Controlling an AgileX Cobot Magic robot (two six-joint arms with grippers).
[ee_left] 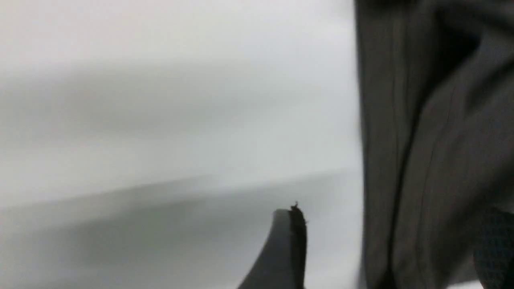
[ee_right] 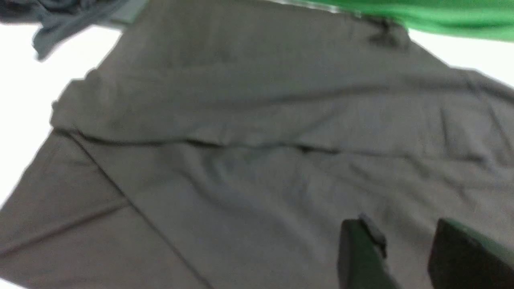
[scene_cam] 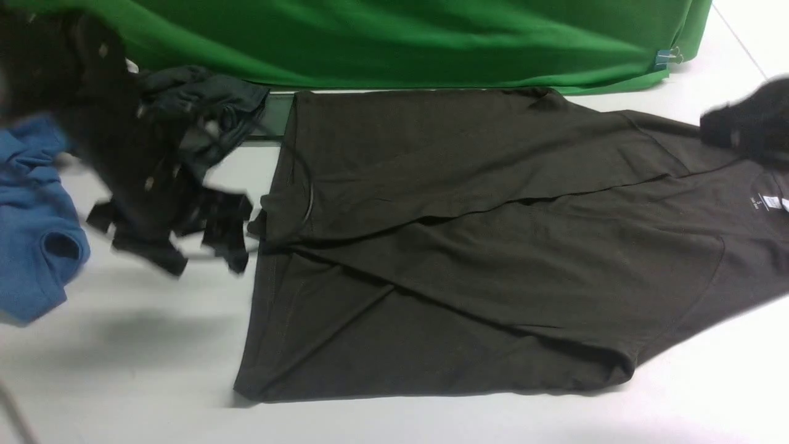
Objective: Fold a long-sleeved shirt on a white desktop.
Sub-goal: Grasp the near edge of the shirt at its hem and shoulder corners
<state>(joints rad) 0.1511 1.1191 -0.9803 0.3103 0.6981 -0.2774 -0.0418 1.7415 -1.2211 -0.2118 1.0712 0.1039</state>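
The long-sleeved shirt (scene_cam: 468,259) lies dark and mostly flat across the middle and right of the frame on the white surface (scene_cam: 154,357), its neck label (scene_cam: 772,201) at the right edge and its hem end toward the left.

Folding looks to be at an early stage. The sleeves appear to be laid inward over the body, their ends meeting near the left-centre of the frame, where a cuff (scene_cam: 277,213) reaches the hem end. The body remains spread at full length, with loose creases and an uneven lower edge. What seems left is bringing the sides in, then doubling the length into a compact bundle and smoothing it.

The left gripper (scene_cam: 208,264), left of centre, has its fingers spread and released, just beside the hem end, with nothing between them. The right gripper (ee_right: 401,224) also has parted fingers, holding nothing, above the shirt; in the front view it is blurred at the upper right.
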